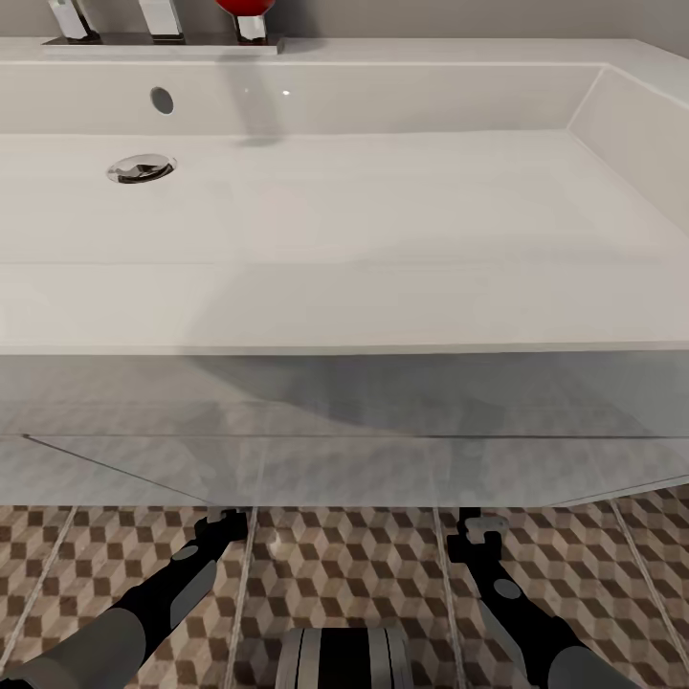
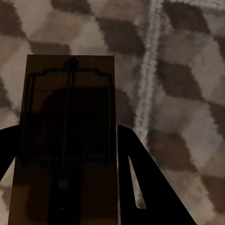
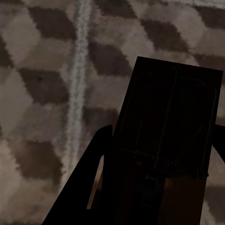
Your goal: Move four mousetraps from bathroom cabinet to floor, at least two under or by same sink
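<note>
The white sink [image 1: 402,220] spreads across the head view, with the patterned bathroom floor [image 1: 335,574] below its vanity front [image 1: 344,421]. Both arms reach low toward the vanity's base. My left gripper [image 1: 226,522] [image 2: 61,136] is shut on a brown mousetrap [image 2: 68,103], which lies flat between the dark fingers [image 2: 140,183] just above the tiles. My right gripper [image 1: 476,528] [image 3: 164,131] is shut on a second mousetrap [image 3: 173,108], dark in the vanity's shadow. The cabinet is in view.
A chrome drain [image 1: 141,168] sits at the basin's left, with taps [image 1: 158,17] and a red object [image 1: 247,8] on the back ledge. Pale grout lines [image 2: 150,70] [image 3: 77,84] cross the floor beside each trap. My base [image 1: 344,655] shows at the bottom.
</note>
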Controlling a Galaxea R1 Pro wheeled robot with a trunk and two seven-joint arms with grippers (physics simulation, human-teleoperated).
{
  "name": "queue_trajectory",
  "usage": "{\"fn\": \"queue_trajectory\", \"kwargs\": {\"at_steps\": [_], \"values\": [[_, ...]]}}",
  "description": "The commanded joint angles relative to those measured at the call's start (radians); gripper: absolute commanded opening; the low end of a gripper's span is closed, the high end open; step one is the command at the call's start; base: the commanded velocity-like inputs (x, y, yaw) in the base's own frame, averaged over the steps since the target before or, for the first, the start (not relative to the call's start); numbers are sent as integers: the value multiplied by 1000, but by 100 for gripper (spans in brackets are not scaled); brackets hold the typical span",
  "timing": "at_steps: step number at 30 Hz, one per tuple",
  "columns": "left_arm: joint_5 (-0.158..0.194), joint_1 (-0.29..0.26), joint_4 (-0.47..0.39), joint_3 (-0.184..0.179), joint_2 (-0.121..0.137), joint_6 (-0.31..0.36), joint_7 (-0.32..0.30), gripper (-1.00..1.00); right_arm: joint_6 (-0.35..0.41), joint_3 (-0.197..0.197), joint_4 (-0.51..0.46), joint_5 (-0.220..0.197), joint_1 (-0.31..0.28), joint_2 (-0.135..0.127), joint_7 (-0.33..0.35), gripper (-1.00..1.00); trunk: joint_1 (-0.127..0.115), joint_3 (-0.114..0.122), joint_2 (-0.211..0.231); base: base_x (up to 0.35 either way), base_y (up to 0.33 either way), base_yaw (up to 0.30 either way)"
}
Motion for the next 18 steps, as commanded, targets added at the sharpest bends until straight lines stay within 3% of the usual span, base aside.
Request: {"fn": "queue_trajectory", "kwargs": {"at_steps": [1, 7, 18], "values": [[4, -1, -1, -9, 1, -4, 10, -100, -4, 8, 0, -11, -1, -1, -2, -100, 0, -1, 0, 0, 0, 0], [4, -1, -1, -9, 1, -4, 10, -100, -4, 8, 0, -6, -1, -1, -2, -100, 2, -16, -1, 0, 0, 0], [4, -1, -3, -9, 1, -5, 10, -100, -6, 6, 0, -4, -1, -1, -1, -100, 2, -16, -1, 0, 0, 0]]}}
